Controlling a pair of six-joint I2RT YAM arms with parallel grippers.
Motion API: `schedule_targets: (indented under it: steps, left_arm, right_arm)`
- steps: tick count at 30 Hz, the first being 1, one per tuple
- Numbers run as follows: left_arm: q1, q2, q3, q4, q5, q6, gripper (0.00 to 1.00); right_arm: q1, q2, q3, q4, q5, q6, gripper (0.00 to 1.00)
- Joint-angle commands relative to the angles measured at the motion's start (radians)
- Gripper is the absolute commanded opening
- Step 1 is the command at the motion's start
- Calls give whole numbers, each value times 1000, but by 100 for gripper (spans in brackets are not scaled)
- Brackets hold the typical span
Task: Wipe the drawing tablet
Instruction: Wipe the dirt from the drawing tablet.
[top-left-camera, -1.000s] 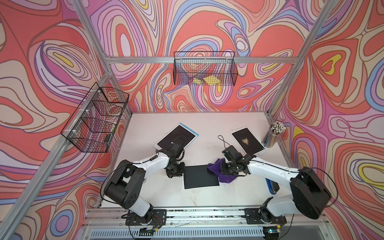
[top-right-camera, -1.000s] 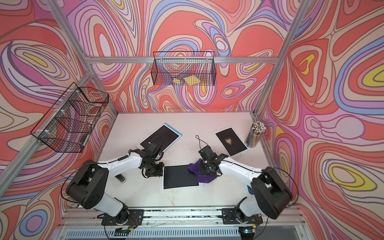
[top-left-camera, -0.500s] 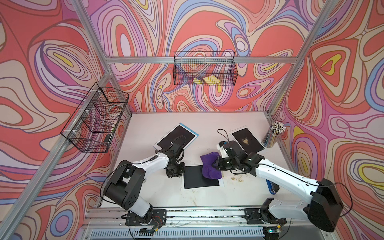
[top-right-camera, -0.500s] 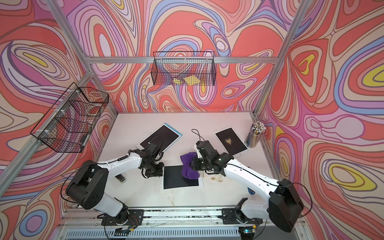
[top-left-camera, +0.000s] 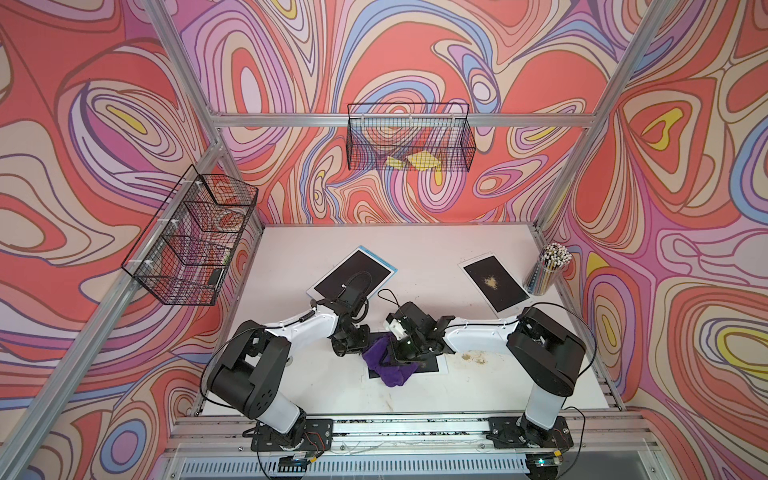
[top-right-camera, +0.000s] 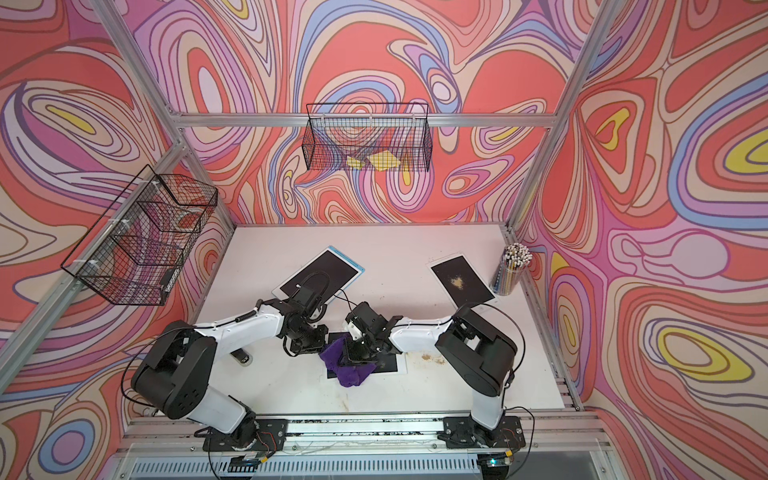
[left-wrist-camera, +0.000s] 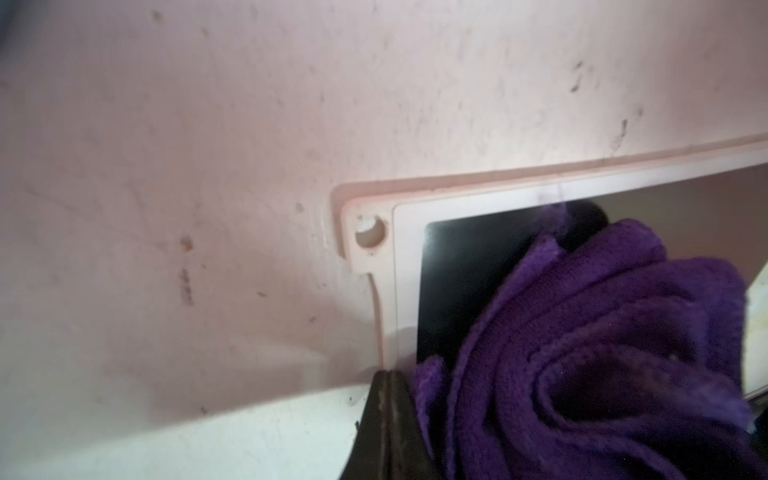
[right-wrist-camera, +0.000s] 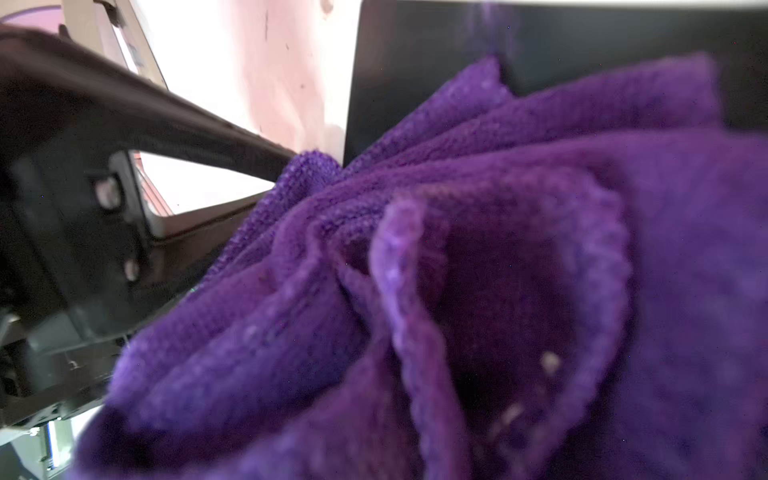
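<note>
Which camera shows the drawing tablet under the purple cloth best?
The left wrist view: the drawing tablet shows sharp and close, with white frame, corner hole and black screen beside the purple cloth. Both top views show the tablet small and mostly covered. The right wrist view shows only a strip of dark screen behind the cloth.

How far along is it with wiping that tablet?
Done: the near tablet looks mostly clean where uncovered; crumbs lie beside it. In hand: right pincer holds the purple cloth on it, left pincer shut at its edge. Left: the part under the cloth.
</note>
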Motion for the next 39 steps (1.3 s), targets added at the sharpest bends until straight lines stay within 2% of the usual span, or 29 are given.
schedule_targets:
  steps: [1, 4, 6, 9, 12, 16, 19, 21, 23, 24, 25, 27, 28, 29, 30, 31, 32, 34, 36, 37, 38, 39]
  left_arm:
    - [-4, 76, -59, 77, -68, 0, 0]
    - [-4, 75, -59, 75, -67, 2, 0]
    - [-4, 73, -58, 76, -66, 4, 0]
    - [-4, 75, -55, 76, -64, 3, 0]
    - [-3, 74, -53, 80, -63, 3, 0]
    - [-3, 72, -53, 82, -58, 3, 0]
    - [-2, 69, -52, 77, -58, 6, 0]
    - [-1, 66, -48, 75, -62, 9, 0]
    - [0, 66, -46, 71, -62, 10, 0]
    - [1, 66, -44, 71, -62, 11, 0]
    - [1, 66, -42, 69, -61, 10, 0]
    - [0, 63, -42, 69, -62, 8, 0]
    - [1, 63, -42, 70, -62, 7, 0]
    - [1, 63, -42, 71, -62, 9, 0]
    - [0, 64, -42, 73, -62, 8, 0]
    - [0, 66, -44, 72, -60, 8, 0]
    - [1, 66, -44, 73, -60, 6, 0]
    - [0, 65, -44, 74, -58, 5, 0]
    - [1, 59, -45, 75, -60, 4, 0]
    - [1, 58, -47, 75, -60, 4, 0]
    - [0, 59, -48, 75, -60, 4, 0]
    - [1, 62, -46, 74, -59, 7, 0]
  right_arm:
    - [-72, 47, -130, -39, 84, 67, 0]
    - [-212, -30, -267, -33, 81, 89, 0]
    - [-295, -117, -322, -94, 109, 62, 0]
    - [-375, -263, -339, -289, 220, 12, 0]
    - [-443, -453, -337, -509, 385, 32, 0]
    - [-464, -804, -276, -702, 643, 96, 0]
    - [-463, -957, -191, -709, 681, 22, 0]
    - [-463, -988, -106, -687, 649, -68, 0]
    - [-463, -993, -57, -634, 560, -160, 0]
    - [-464, -984, -26, -649, 563, -179, 0]
    - [-463, -963, -2, -673, 569, -184, 0]
    - [-463, -805, 90, -755, 419, -315, 0]
    - [-462, -722, 151, -886, 553, -278, 0]
    - [-461, -688, 163, -939, 652, -235, 0]
    - [-461, -707, 119, -861, 592, -295, 0]
    - [-462, -721, 76, -784, 464, -338, 0]
    - [-462, -707, 72, -787, 428, -327, 0]
    - [-464, -676, 103, -865, 603, -261, 0]
    - [-484, -707, 122, -896, 834, -217, 0]
    - [-494, -734, 122, -865, 842, -208, 0]
    - [-495, -770, 114, -782, 772, -203, 0]
    - [-494, -800, 74, -630, 586, -198, 0]
